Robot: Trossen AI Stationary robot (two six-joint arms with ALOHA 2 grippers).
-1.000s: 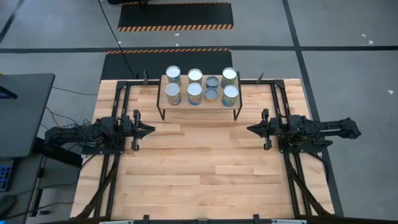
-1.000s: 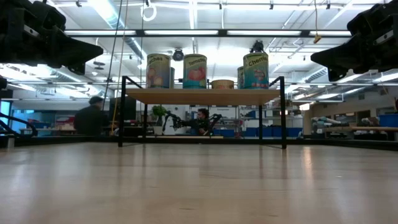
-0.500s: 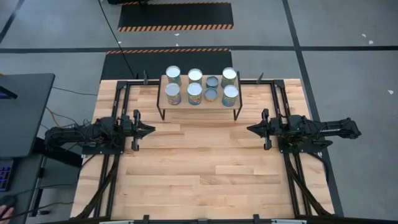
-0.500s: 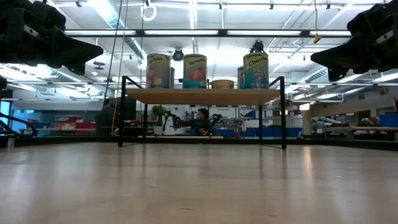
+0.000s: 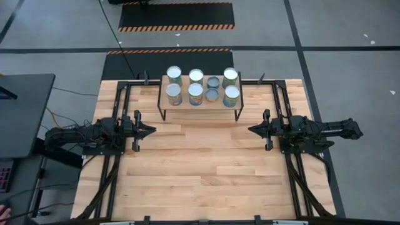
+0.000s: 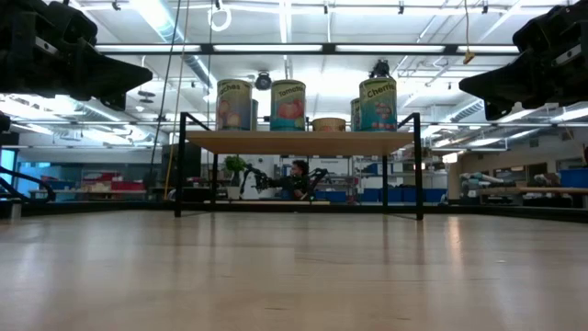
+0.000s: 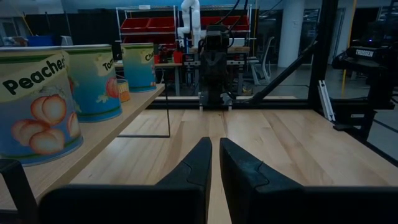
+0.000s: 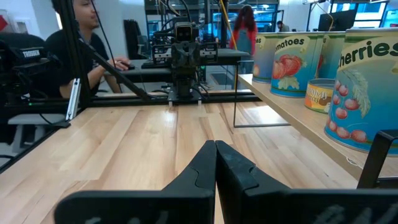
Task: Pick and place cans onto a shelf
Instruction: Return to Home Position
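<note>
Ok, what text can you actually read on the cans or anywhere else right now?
"Peaches": pale peach-picture metal can, left wrist view.
"matoes", start hidden: teal tomato-picture metal can, right wrist view.
"Cherries": blue cherry-picture metal can, same view.
"TROSSEN": black machine housing, both wrist views.
Low view: the cans carry labels too blurred to trust.

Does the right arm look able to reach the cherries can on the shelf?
Probably yes: the cherries can stands at the shelf's near end, and only bare table lies between it and the right arm.
</note>
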